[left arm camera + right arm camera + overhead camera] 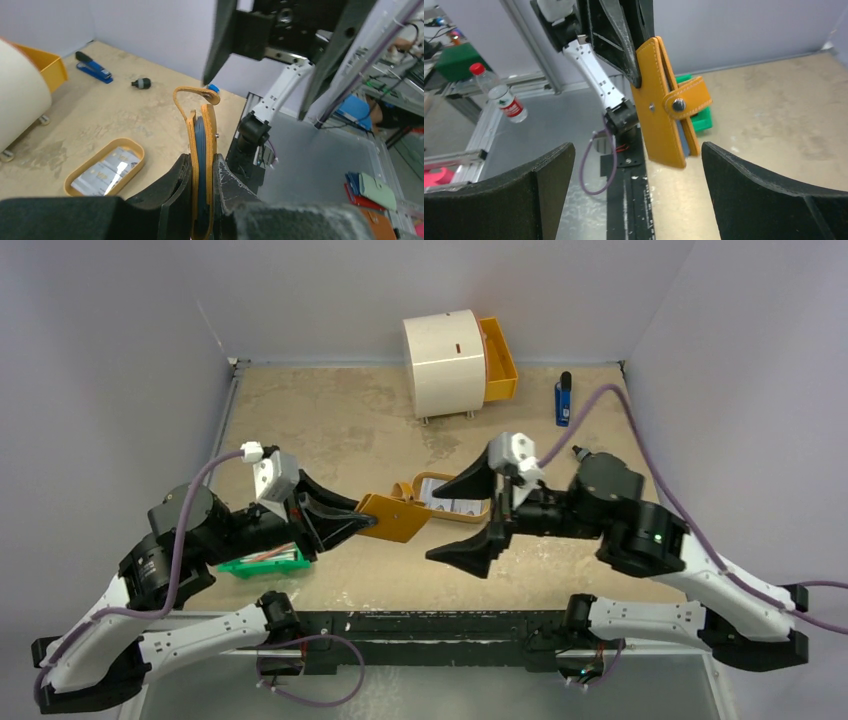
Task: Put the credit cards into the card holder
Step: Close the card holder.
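Top external: left gripper (352, 521) clamps card holder (397, 519) aloft; right gripper (466, 516) open, empty. Next, probably: close right gripper on card holder.

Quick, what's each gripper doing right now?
Left gripper: closed on the tan leather card holder.
Right gripper: open, holding nothing.

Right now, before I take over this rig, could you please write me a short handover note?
Left gripper: shut on the tan card holder, held on edge above the table.
Right gripper: open, empty, facing the holder.
Credit cards: both lying in the oval tan tray, none in the holder yet.
Done: holder lifted.
Left: pick up each card and slide it into the holder.
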{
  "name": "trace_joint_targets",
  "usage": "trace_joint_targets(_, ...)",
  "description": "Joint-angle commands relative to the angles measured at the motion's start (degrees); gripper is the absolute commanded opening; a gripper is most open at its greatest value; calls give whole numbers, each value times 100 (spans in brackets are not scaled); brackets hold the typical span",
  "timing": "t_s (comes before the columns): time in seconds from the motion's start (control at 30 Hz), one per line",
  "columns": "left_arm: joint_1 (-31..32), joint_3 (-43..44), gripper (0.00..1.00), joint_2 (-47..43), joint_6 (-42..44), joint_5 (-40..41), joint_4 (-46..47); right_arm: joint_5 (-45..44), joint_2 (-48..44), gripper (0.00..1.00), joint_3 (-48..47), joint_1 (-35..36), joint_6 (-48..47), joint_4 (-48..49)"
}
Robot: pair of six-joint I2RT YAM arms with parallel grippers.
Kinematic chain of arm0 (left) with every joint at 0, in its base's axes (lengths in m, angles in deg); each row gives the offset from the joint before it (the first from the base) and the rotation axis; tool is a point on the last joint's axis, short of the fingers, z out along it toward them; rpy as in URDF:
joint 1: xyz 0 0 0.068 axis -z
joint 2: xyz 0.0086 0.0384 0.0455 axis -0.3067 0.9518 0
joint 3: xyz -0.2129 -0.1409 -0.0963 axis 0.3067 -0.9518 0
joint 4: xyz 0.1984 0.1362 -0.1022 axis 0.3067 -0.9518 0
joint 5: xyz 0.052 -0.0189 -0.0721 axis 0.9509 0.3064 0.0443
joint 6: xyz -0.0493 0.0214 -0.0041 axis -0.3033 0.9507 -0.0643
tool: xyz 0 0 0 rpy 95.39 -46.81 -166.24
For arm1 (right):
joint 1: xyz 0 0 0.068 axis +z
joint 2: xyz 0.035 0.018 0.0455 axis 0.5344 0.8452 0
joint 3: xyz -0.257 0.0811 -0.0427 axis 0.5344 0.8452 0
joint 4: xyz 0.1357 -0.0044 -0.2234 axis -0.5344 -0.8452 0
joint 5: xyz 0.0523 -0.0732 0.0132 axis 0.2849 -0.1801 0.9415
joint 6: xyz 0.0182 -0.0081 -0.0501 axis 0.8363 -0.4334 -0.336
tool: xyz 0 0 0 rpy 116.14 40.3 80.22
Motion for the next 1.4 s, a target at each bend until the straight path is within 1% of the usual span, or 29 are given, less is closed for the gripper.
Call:
trace_joint_targets(0.0, -3, -24, 0, 190, 460, -1097, 556, 779, 244, 97, 149, 0, 570, 643)
trace_joint_targets(0.1, -3, 47, 0, 360, 462, -1460, 584, 780, 309, 97, 215, -35, 589, 759)
trace_joint_targets(0.27, -3, 243, 0, 411, 480, -1638, 605, 628, 306, 96, 256, -173, 459, 674)
trace_joint_targets(0.47, -3, 351, 0, 348, 447, -1751, 682, 1557, 432, 88, 364, -732, 685, 850)
trace_joint_targets(0.57, -3, 438, 0, 276, 465, -1752, 655, 2149, 393, 87, 558, -1141, 956, 1134)
trace_joint_targets(0.7, -2, 503, 0, 133, 541, -1617, 540, 2637, 443, 87, 676, -1249, 1159, 1416)
trace_joint_targets(0.77, -3, 505, 0, 93, 575, -1555, 496, 2847, 537, 83, 700, -1254, 1263, 1563)
trace_joint_targets(0.87, -3, 520, 0, 91, 577, -1544, 501, 3088, 616, 73, 776, -1249, 1510, 2022)
trace_joint_targets(0.97, -3, 529, 0, 112, 585, -1542, 510, 3192, 710, 69, 747, -1249, 1633, 2233)
trace_joint_targets(1.2, -3, 553, 0, 234, 627, -1553, 510, 3224, 882, 65, 824, -1252, 2030, 2863)
trace_joint_targets(1.37, -3, 533, 0, 217, 624, -1417, 535, 3260, 890, 44, 923, -1249, 2276, 3091)
